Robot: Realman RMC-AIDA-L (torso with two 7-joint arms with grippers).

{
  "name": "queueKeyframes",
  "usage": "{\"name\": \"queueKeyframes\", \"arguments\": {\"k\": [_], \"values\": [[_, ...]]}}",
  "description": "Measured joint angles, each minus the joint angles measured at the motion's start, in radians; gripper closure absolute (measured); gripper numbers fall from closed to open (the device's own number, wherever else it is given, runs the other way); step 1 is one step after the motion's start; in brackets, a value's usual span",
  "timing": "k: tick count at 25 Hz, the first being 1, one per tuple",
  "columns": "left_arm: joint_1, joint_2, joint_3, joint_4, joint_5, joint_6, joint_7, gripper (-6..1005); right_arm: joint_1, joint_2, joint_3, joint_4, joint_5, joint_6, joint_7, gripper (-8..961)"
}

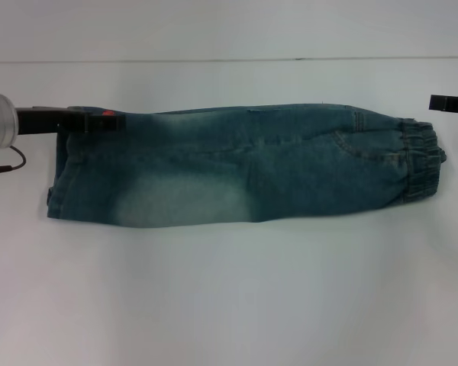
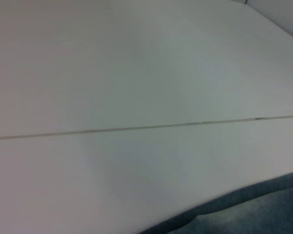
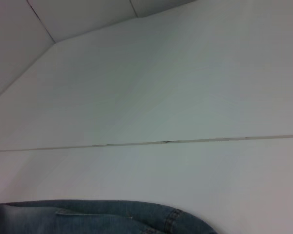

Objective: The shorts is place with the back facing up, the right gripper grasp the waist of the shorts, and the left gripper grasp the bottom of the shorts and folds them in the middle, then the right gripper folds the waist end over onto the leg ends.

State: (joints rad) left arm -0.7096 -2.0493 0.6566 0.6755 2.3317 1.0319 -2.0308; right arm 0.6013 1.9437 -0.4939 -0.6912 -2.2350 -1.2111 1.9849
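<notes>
Shorts folded lengthwise on bench. Left gripper at nine o'clock hem, right gripper off waist at three; finger states cannot be told.

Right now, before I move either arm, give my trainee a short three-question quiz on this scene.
1. True or false: the shorts already lie folded lengthwise.
2. Which gripper is at the leg ends: A left, B right, C neither?
3. Fill in: the waist points toward the robot's ____ side.

Key: 1 true. 2 A; the left gripper sits on the far hem corner, while the right gripper is off the fabric beyond the waist. 3 right.
</notes>
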Motion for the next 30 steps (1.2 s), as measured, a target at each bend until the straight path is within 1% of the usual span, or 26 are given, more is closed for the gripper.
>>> {"name": "queueKeyframes", "arguments": {"k": [4, 8, 11, 15, 20, 24, 30], "values": [[-0.002, 0.004, 0.000, 0.005, 0.000, 0.012, 0.003, 81, -0.001, 0.000, 0.000, 0.000, 0.005, -0.001, -0.002, 218], [-0.002, 0.016, 0.000, 0.005, 0.006, 0.013, 0.005, 81, -0.006, 0.002, 0.000, 0.001, 0.009, -0.002, -0.004, 218], [0.001, 0.018, -0.007, 0.008, 0.022, 0.005, -0.001, 81, -0.008, 0.005, 0.000, 0.001, 0.011, -0.002, -0.004, 218], [0.009, 0.016, -0.007, 0.011, 0.029, -0.017, -0.003, 80, -0.013, 0.010, 0.002, -0.004, 0.012, -0.002, -0.004, 218], [0.015, 0.014, -0.011, 0.017, 0.054, -0.037, -0.012, 80, -0.014, 0.010, 0.002, -0.004, 0.017, -0.003, -0.004, 218], [0.022, 0.008, -0.008, 0.025, 0.055, -0.085, -0.013, 80, -0.018, 0.011, 0.001, -0.003, 0.037, -0.004, -0.013, 218], [0.015, 0.004, -0.002, 0.025, 0.056, -0.112, -0.014, 81, -0.020, 0.012, -0.002, -0.005, 0.049, -0.004, -0.016, 218]]}}
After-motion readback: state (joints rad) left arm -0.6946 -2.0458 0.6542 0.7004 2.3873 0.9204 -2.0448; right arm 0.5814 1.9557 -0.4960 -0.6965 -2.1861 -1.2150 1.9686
